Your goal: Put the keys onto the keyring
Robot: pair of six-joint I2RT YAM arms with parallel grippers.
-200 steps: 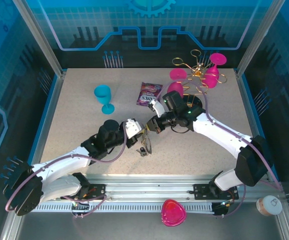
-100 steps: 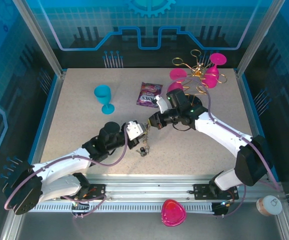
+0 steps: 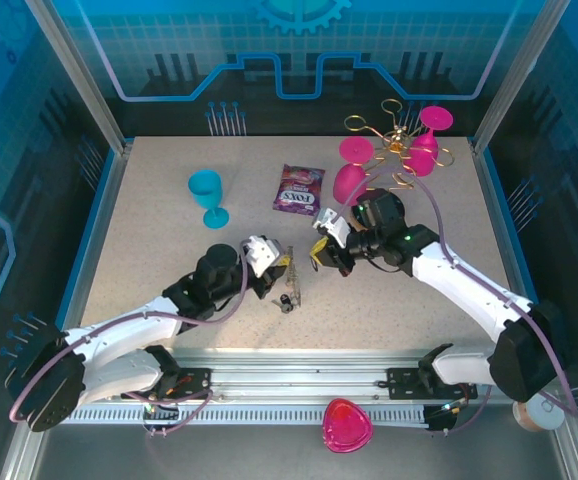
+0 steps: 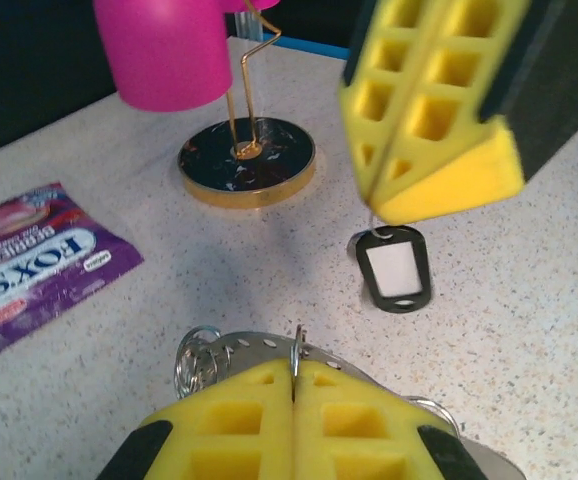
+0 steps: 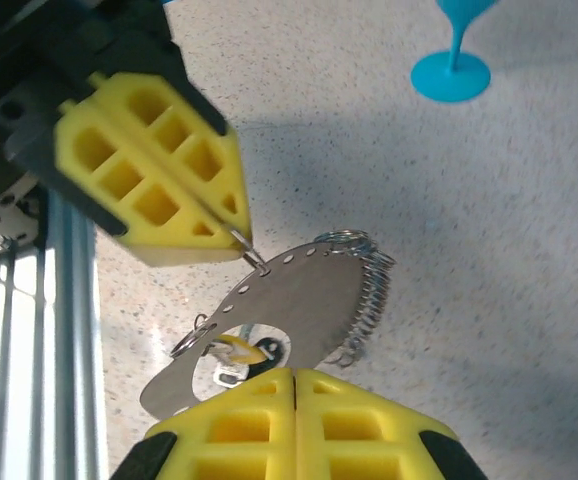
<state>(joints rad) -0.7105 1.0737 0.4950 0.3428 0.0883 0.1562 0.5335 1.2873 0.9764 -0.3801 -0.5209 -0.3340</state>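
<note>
The keyring [image 5: 304, 295] is a thin silvery metal loop with small holes round its rim and a coil of rings [image 5: 364, 285] on one side. My left gripper [image 4: 294, 378] is shut on a small ring at the keyring's rim [image 4: 259, 345] and holds it tilted above the table [image 3: 291, 272]. Just to the right, my right gripper [image 3: 325, 254] is shut, and a key with a black tab head [image 4: 394, 268] hangs from its fingertips [image 4: 409, 190]. More keys, one with a yellow tab [image 5: 237, 350], lie on the table under the keyring [image 3: 286, 301].
A gold wire goblet rack [image 3: 397, 150] with pink goblets stands at the back right, its round base [image 4: 247, 160] close behind the grippers. A purple candy pack [image 3: 299, 188] and a teal goblet [image 3: 207, 195] stand further back on the left.
My right gripper has drawn back to the right, away from the left gripper, with the black-tabbed key. The left gripper has barely moved and still holds the keyring.
</note>
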